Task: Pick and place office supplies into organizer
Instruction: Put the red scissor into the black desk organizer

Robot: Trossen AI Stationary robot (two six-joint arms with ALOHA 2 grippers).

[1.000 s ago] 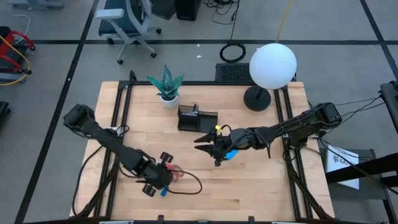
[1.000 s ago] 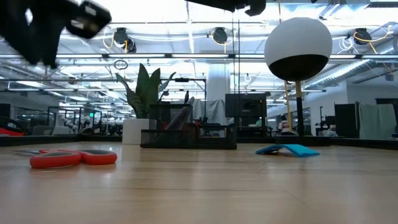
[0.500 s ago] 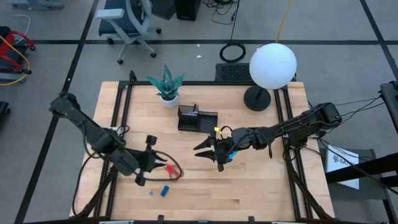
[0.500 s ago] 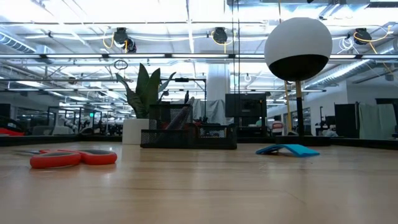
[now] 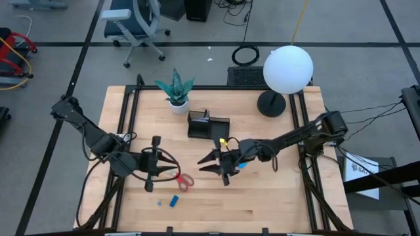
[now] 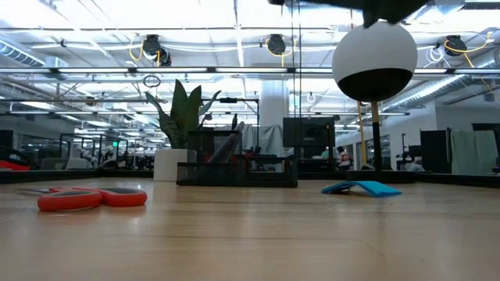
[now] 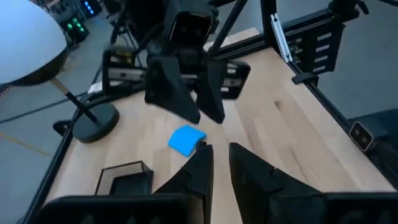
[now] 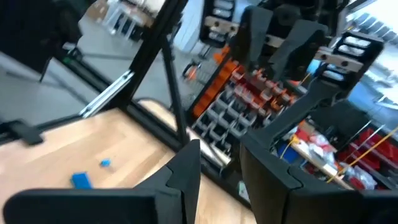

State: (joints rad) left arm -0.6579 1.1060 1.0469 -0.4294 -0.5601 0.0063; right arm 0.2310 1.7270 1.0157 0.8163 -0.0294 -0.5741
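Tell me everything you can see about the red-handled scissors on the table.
The red-handled scissors lie flat on the pale wooden table, toward its front left. Two rounded, glossy red loops, plastic by the look, sit side by side; the blades are hard to make out. Nothing grips them: the left gripper hovers just beside them, and a dark cable curves close by.

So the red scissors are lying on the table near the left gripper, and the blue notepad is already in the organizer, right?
Not quite. The red scissors do lie on the table by the left gripper, but the blue notepad is still on the table, apart from the organizer. The low view shows this.
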